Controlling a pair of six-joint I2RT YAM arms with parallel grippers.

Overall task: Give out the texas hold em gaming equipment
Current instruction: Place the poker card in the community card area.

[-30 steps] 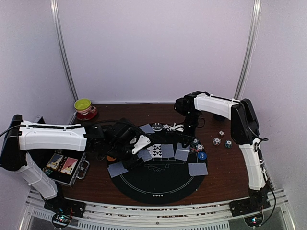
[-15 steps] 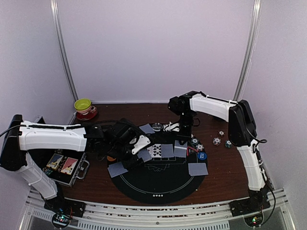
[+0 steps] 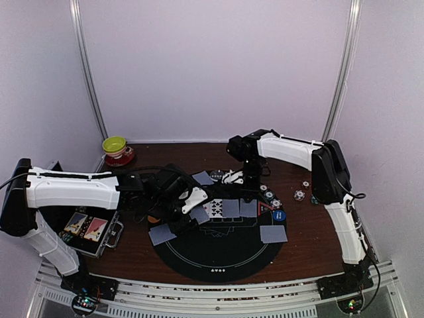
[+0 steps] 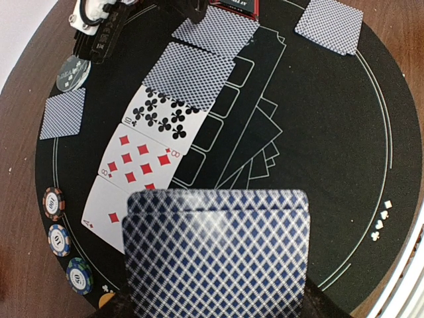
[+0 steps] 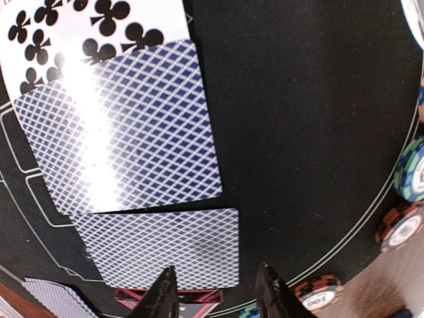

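My left gripper (image 3: 190, 202) is shut on a deck of blue-backed playing cards (image 4: 218, 255), which hides its fingers in the left wrist view. It hovers over the left part of the round black mat (image 3: 218, 255). A row of cards lies across the mat: an ace of diamonds (image 4: 109, 212), an eight of diamonds (image 4: 139, 159), a ten of clubs (image 4: 162, 116) and two face-down cards (image 4: 189, 76). My right gripper (image 5: 217, 269) stands open just above the last face-down card (image 5: 159, 255) of that row, gripping nothing. A red triangle marker (image 5: 172, 296) lies just past that card.
Face-down cards lie at the mat's edges (image 3: 162, 233) (image 3: 273, 233) (image 3: 202, 177). Striped chips (image 3: 268, 195) and a blue disc (image 3: 278, 215) sit by the right rim, with more chips (image 3: 299, 195) on the wood. A yellow-green bowl (image 3: 114, 144) stands back left and an open case (image 3: 89, 228) front left.
My right arm has swung left over the card row and its gripper has opened, leaving the face-down card flat on the mat. The left arm has stayed still with the deck.
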